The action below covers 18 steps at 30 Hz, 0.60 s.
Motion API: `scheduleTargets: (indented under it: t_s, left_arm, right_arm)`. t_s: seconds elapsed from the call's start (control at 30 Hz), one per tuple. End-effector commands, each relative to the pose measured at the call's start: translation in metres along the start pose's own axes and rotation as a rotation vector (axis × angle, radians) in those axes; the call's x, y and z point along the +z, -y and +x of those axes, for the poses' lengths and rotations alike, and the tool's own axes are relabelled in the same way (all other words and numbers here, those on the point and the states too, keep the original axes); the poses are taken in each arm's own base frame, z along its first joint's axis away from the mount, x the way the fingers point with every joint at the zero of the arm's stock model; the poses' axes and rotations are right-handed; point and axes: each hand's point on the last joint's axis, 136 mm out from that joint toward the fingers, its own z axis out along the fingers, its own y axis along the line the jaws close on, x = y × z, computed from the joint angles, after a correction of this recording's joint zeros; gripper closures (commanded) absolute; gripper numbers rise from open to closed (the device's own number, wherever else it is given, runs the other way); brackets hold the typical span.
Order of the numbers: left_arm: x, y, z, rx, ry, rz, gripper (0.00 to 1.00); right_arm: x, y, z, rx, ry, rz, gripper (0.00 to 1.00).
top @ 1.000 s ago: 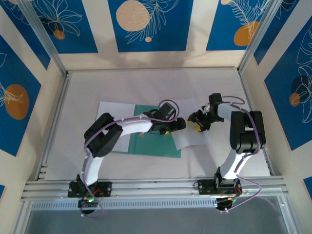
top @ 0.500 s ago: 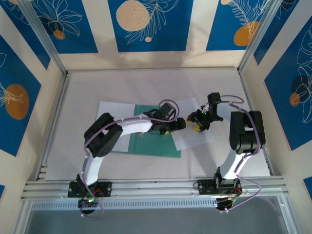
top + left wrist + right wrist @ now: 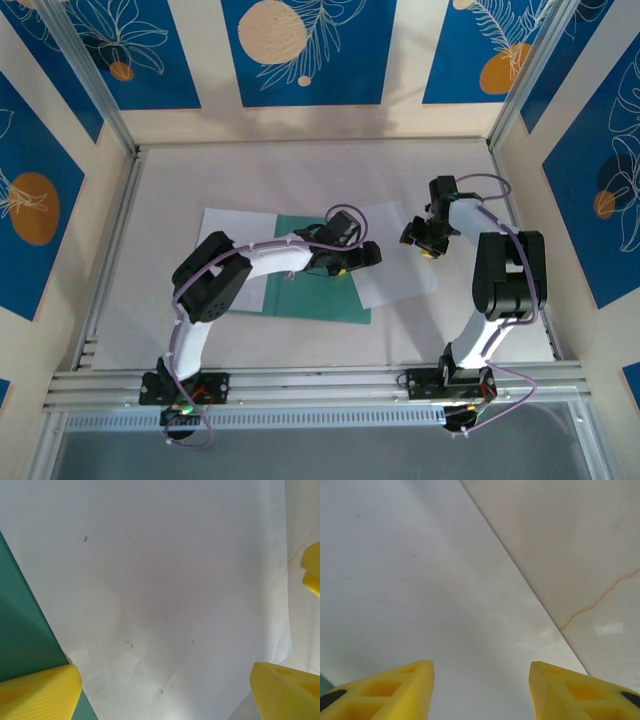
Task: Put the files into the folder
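The files (image 3: pixel 165 580) are seen as matt white paper, faintly creased; the folder (image 3: pixel 25 630) as matt teal card; the bench (image 3: pixel 580 555) as smooth, pale, veined

The left arm (image 3: pixel 265 262) and right arm (image 3: pixel 474 338) showed white shells, black joints, looping purple cables (image 3: pixel 345 210), and yellow fingers (image 3: pixel 385 692).

2 white files (image 3: pixel 400 272), 1 teal-green folder (image 3: pixel 312 300)

the left arm (image 3: pixel 262 262) covers the middle of the folder (image 3: pixel 310 298); the left wrist view's edge crops it
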Motion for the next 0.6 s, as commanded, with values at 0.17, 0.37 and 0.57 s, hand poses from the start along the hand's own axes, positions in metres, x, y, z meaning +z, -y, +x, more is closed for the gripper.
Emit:
scheduleTargets:
  t_s: [0.17, 0.37, 0.57]
  left_arm:
    - [0.006, -0.027, 0.006, -0.032, -0.03, -0.069, 0.11]
    - [0.006, -0.024, 0.006, -0.031, -0.031, -0.055, 0.11]
    - [0.007, -0.021, 0.005, -0.033, -0.035, -0.039, 0.09]
  right_arm:
    - [0.018, 0.012, 0.0, -0.01, -0.063, 0.068, 0.46]
    - [0.026, 0.008, 0.005, -0.002, -0.098, 0.037, 0.46]
    - [0.029, -0.011, 0.015, 0.021, -0.156, -0.1, 0.46]
